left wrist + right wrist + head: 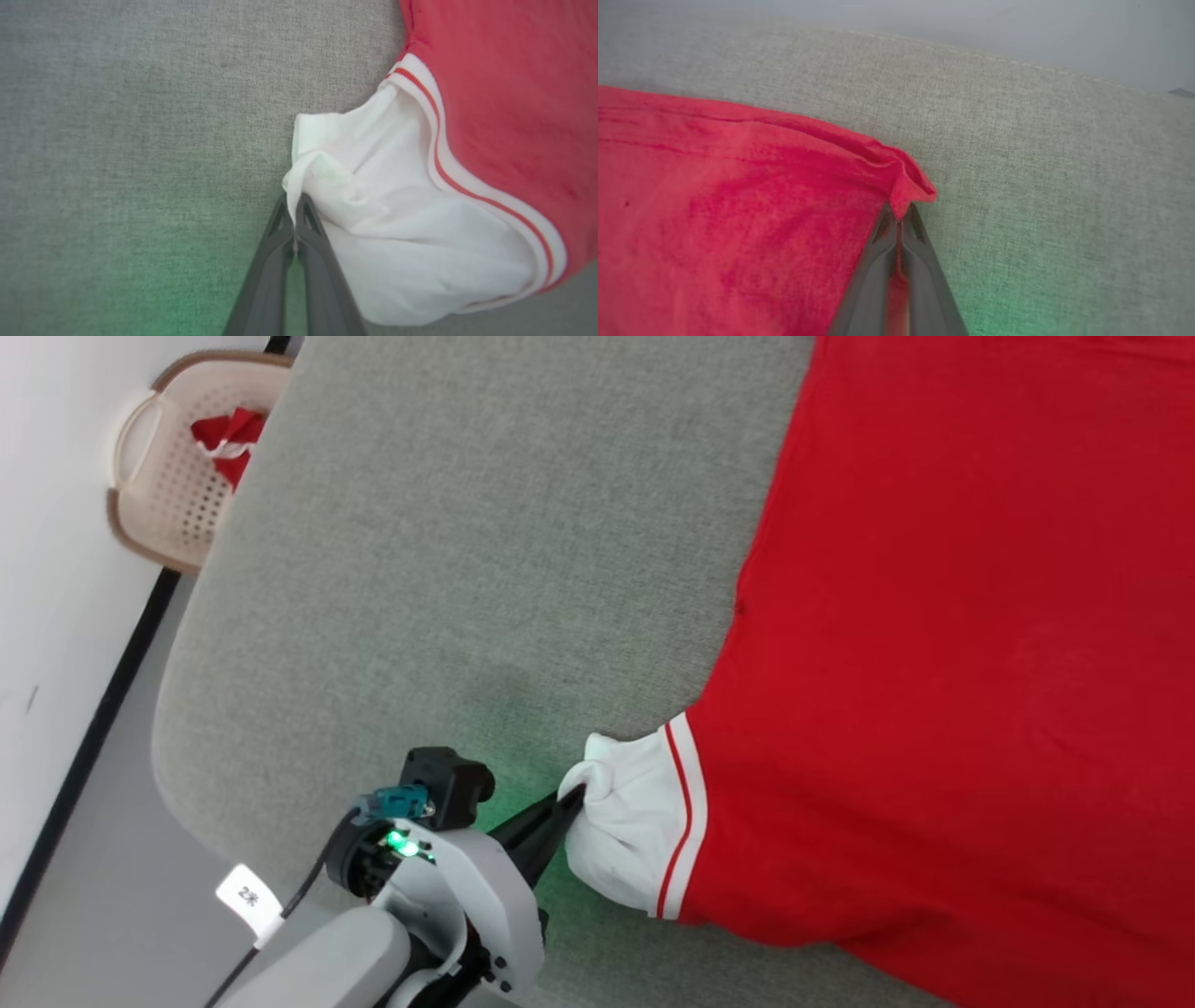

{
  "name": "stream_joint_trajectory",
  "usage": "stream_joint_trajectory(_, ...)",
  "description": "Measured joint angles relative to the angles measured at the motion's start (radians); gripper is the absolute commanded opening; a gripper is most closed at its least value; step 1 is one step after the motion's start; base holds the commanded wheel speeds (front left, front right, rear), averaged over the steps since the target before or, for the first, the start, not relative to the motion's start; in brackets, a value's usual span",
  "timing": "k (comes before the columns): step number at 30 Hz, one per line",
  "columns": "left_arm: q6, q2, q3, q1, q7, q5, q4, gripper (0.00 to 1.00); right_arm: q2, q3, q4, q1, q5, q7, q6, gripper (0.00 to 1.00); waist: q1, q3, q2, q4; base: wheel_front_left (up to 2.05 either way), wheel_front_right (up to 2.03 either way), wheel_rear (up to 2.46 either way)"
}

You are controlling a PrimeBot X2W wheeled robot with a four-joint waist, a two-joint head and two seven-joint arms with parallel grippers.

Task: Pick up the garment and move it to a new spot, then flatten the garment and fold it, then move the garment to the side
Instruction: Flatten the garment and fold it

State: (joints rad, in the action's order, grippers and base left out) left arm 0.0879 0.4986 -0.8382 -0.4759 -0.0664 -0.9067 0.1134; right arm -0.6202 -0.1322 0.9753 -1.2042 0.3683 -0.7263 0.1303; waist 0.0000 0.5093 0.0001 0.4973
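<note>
On the garment [934, 663] — left fingers [268, 280] pinch the sleeve [397, 233], right fingers [871, 280] a corner [910, 186].

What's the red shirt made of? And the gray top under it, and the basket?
The garment: soft knit cloth, probably cotton, matte; it creases and bunches. The gray surface: woven upholstery-like fabric; a speckled weave shows. The basket: likely plastic, smooth beige with punched holes.
</note>
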Motion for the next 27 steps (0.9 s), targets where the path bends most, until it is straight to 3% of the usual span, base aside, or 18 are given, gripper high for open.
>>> stream_joint_trajectory(11, 0.009, 0.047, 0.026, 0.027, 0.002, -0.030, 0.030, 0.00, 0.005, -0.081, -0.257, 0.224, 0.163, -0.014, 0.000, 0.00, 0.0000, -0.086, 0.0000, -0.091, 0.00, 0.00, 0.00)
stream_joint_trajectory(20, 0.044, 0.101, 0.053, 0.081, 0.001, -0.055, 0.004, 0.00, -0.007, -0.024, -0.508, 0.512, 0.280, -0.022, 0.000, 0.00, 0.0000, -0.165, 0.0000, -0.187, 0.00, 0.00, 0.00)
stream_joint_trajectory(27, 0.073, 0.136, 0.069, 0.125, 0.002, -0.074, -0.028, 0.00, 0.027, 0.089, -0.648, 0.758, 0.299, -0.016, 0.000, 0.00, 0.0000, -0.222, 0.0000, -0.255, 0.00, 0.00, 0.00)
